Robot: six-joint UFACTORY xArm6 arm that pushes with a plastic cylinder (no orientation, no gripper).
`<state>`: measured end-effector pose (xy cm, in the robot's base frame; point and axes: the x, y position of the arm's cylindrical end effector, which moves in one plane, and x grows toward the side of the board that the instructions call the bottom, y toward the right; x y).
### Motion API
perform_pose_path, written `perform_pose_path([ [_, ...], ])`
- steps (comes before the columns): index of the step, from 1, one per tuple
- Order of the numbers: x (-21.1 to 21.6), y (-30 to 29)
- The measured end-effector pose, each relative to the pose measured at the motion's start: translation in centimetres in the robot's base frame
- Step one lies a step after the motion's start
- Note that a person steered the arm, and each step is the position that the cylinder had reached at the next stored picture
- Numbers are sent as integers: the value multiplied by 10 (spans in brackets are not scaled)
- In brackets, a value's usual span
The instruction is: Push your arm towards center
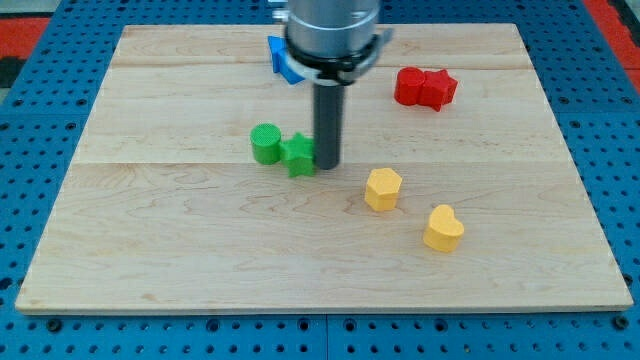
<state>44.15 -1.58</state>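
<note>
My tip stands near the middle of the wooden board, touching or just off the right side of a green star-shaped block. A green round block sits against the star's left side. A yellow hexagon block lies to the lower right of the tip, and a yellow heart-shaped block lies further right and lower. Two red blocks sit together at the upper right. A blue block at the top is partly hidden behind the arm.
The arm's grey body hangs over the board's top centre. A blue perforated table surrounds the board on all sides.
</note>
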Motion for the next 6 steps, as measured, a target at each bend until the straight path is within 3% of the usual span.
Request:
perform_pose_path([
  [1,-2,-49],
  [3,-57,-93],
  [4,-66,-77],
  [6,-8,26],
])
